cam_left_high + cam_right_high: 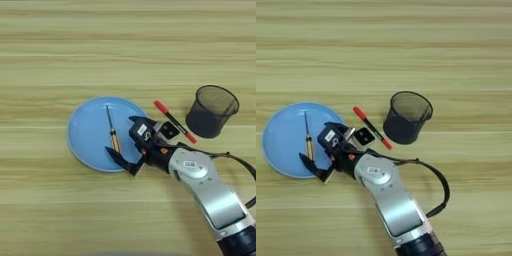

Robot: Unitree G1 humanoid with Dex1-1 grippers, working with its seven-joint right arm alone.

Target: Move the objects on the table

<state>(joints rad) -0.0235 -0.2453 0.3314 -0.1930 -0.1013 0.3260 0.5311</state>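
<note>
A slim screwdriver [113,134] with an amber handle lies on a blue plate [87,132], tip pointing away from me. My right gripper [120,135] hovers open over the plate's right side. One black finger is above the handle's end and the other below it, and neither closes on it. A small white block with a black face [170,131] sits just right of the gripper's wrist. The black wire-mesh pen cup [211,111] stands upright further right on the table [125,50].
A red-and-black pen [175,121] lies diagonally between the block and the cup. The silver forearm [391,200] comes in from the bottom right, with a black cable looping beside it.
</note>
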